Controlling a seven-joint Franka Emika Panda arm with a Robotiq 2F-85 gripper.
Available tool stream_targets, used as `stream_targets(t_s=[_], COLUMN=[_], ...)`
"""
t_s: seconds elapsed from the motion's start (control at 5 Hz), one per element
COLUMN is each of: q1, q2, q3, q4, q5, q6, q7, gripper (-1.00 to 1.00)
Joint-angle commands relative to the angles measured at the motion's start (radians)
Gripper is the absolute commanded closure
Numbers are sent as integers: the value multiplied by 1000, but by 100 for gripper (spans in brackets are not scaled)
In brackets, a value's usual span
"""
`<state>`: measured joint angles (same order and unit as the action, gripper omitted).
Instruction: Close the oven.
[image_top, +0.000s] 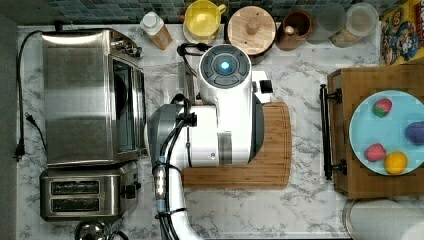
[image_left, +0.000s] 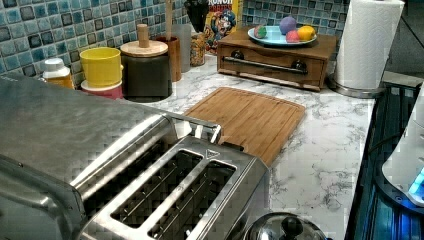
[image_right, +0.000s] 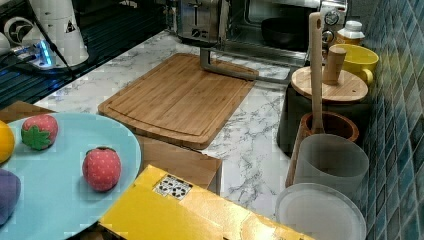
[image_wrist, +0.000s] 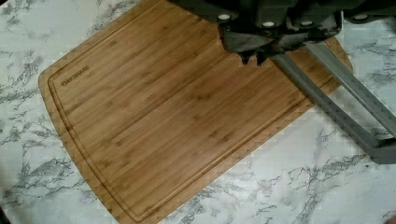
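Looking down in the top view, you will find the arm (image_top: 225, 120) covering most of the cutting board (image_top: 272, 150) and whatever lies between it and the oven (image_top: 75, 95), so the door is hard to make out there. The oven sits at the top view's left on the marble tabletop (image_top: 300, 75), with the two-slot toaster (image_top: 82, 194) just beside it. In the right view the glass door hangs down and open, its bar handle (image_right: 227, 70) over the board's far edge, and a dark tray shows dimly inside.

In the wrist view the gripper (image_wrist: 252, 58) hovers over the board with its fingers drawn together, tips almost meeting and nothing between them. The handle runs off just beside them; they do not touch.

A blue plate (image_top: 360, 125) on a wooden drawer box (image_top: 350, 85) holds two toy strawberries, a purple fruit and a yellow one. The wooden pot (image_right: 327, 125) holds a wooden utensil. The yellow mug (image_top: 202, 20) looks empty.
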<state>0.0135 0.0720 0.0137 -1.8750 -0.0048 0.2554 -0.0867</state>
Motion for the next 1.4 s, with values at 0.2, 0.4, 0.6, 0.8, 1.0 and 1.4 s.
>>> stream_targets(t_s=[0.2,0.4,0.6,0.8,1.0,1.4], q1=[6,-18,-97,-128,-152,-157], q2=[44,-56,-70,-46,19,161], q3=[14,12,-36,-77,-84,-69], q4=[-15,-196,-322,-359,-326,-160], q5=[14,86,281,440,605,708], q6=[33,165,277,320,261,143], q7=[-113,-272,-556,-793,-1064,-1266], gripper=[100,100,100,100,100,100])
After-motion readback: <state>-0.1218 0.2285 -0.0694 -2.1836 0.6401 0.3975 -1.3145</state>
